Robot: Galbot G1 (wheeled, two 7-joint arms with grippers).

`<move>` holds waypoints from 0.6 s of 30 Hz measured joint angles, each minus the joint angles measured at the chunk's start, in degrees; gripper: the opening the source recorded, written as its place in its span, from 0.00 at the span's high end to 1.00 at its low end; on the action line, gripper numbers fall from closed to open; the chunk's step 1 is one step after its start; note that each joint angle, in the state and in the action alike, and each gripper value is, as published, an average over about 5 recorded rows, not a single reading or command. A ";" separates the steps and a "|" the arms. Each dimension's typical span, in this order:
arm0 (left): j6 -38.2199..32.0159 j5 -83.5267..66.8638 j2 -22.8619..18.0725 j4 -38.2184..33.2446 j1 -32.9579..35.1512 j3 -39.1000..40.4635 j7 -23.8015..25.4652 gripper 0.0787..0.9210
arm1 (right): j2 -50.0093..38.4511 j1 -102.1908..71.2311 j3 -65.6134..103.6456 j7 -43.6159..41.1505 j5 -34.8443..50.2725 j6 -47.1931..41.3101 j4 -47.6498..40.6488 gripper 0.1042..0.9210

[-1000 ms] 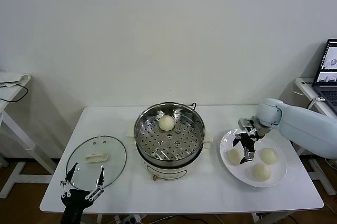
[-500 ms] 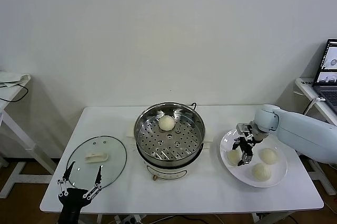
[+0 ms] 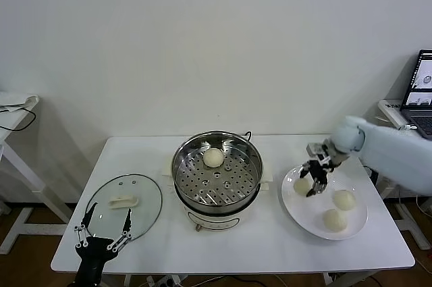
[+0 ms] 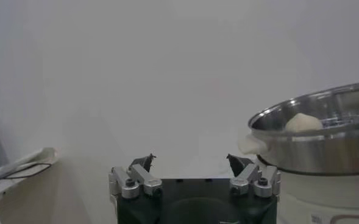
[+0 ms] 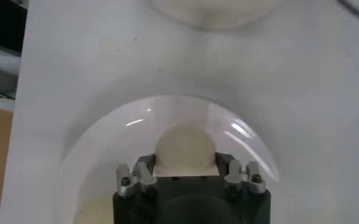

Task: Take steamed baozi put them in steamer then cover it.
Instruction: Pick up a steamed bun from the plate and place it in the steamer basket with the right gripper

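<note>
No readable text, label or number anywhere (laptop screen [image 3: 423, 89] too small)

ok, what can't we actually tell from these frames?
- Head view: whether the baozi in the right gripper has cleared the plate; the fingers cover the underside.
- Right wrist view: the gripper body hides that baozi's lower half; another bun is cut off by the frame edge.
- Left wrist view: the steamer wall hides its tray; only one bun's top shows.
- Left gripper: its arm is cut off at the head view's bottom edge.
</note>
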 measured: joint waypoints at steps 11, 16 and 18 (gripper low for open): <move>-0.12 -0.06 0.36 0.26 -0.50 0.86 -0.13 0.12 | 10.50 14.40 -6.28 -3.29 10.10 -1.88 4.51 0.32; 0.08 -0.08 0.43 0.11 -0.82 1.00 -0.18 0.12 | 16.25 16.59 -8.50 -2.59 14.29 -4.17 6.11 0.32; 0.18 -0.08 0.43 0.09 -0.95 1.05 -0.20 0.12 | 18.52 16.89 -9.27 -1.97 15.59 -5.13 6.35 0.33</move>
